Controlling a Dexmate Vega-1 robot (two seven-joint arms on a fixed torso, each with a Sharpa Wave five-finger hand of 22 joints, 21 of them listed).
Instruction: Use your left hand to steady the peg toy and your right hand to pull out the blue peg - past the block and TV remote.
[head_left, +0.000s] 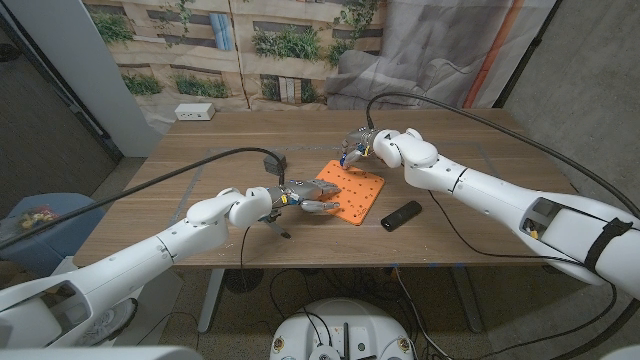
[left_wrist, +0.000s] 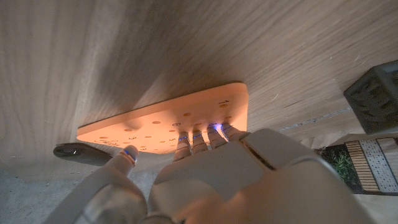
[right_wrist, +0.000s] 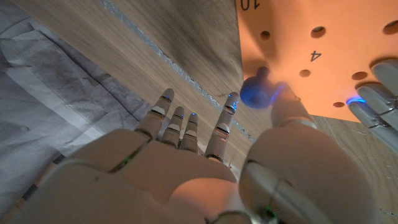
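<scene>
One wooden worktop (head_left: 200, 150) carries everything. One orange peg toy (head_left: 365, 200), a flat board with rows of numbered holes, lies near the middle of it. One left robot hand (head_left: 298, 196) reaches in from the board's near-left side; the left wrist view shows its fingertips (left_wrist: 214, 134) lying on the board's edge, fingers together and extended, grasping nothing. One right robot hand (head_left: 362, 143) sits at the board's far edge. In the right wrist view, its thumb touches the peg's round head, while its other fingers (right_wrist: 180, 121) are spread and extended over the bare wood; whether the peg is actually gripped I cannot tell. One blue peg (right_wrist: 258, 90) stands in the board close to the far edge, beside the hole marked 4. One black TV remote (head_left: 401, 215) lies just beside the board's right side. One dark block (left_wrist: 376, 93) sits apart from the board. One white box (head_left: 194, 112) rests at the far-left corner.
</scene>
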